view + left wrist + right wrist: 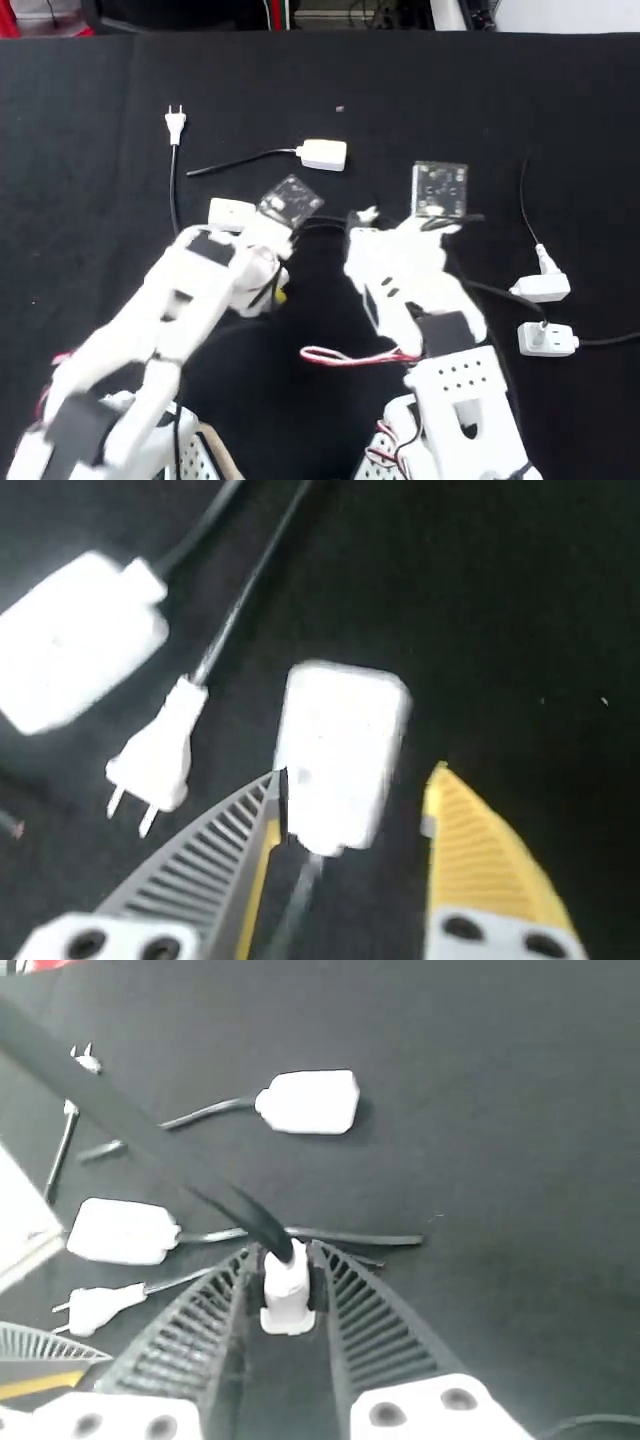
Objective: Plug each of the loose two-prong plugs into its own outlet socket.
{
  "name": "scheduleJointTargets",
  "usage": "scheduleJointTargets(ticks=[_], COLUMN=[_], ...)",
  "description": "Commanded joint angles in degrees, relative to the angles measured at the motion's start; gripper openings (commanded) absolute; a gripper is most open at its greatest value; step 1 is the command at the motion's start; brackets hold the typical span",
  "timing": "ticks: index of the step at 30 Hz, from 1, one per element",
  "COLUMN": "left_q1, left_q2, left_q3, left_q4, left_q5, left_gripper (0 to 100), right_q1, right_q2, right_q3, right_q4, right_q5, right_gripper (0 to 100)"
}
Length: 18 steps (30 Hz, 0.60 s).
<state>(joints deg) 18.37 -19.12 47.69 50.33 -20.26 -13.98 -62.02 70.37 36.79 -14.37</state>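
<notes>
My right gripper (287,1265) is shut on a white two-prong plug (285,1300), whose black cable (150,1135) runs off to the side. In the high view this gripper (362,218) is near the table's middle. My left gripper (355,775) is open, its fingers on either side of a white outlet socket (340,750). The grey finger (225,835) touches the socket and the yellow finger (480,850) stands apart from it. A loose white plug (155,765) and another socket (75,640) lie close by. One more loose plug (175,122) lies at the far left.
A white socket (323,154) lies at the back centre with its cable trailing left. At the right lie a plug (545,262), a socket (540,288) and a second socket (547,339) with a cable. Red and white wires (345,356) loop between the arms.
</notes>
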Motion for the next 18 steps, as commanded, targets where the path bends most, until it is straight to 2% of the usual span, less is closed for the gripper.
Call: scheduleJointTargets(ticks=[1,5,9,14,18], left_q1=[-2.07,-5.23,-11.12,-21.49,-26.24], left_q2=[-15.91,-28.40,-40.44,-55.30,-64.00], left_q3=[8.31,15.87,19.74,23.69,27.47], left_q4=[-0.88,0.35,6.95,13.71,18.46], left_q5=[2.11,2.02,1.76,0.97,0.35], left_gripper=[29,30,30,30,30], right_q1=[-3.78,-6.77,-10.73,-15.56,-18.64], right_q2=[-1.19,-1.19,-1.19,-1.19,-1.10], right_q3=[0.92,2.42,3.12,6.64,12.26], right_q4=[-3.87,-5.01,-5.80,-12.57,-20.22], right_q5=[0.53,1.76,1.41,-1.49,-1.58], right_gripper=[1.2,1.2,1.2,1.2,1.2])
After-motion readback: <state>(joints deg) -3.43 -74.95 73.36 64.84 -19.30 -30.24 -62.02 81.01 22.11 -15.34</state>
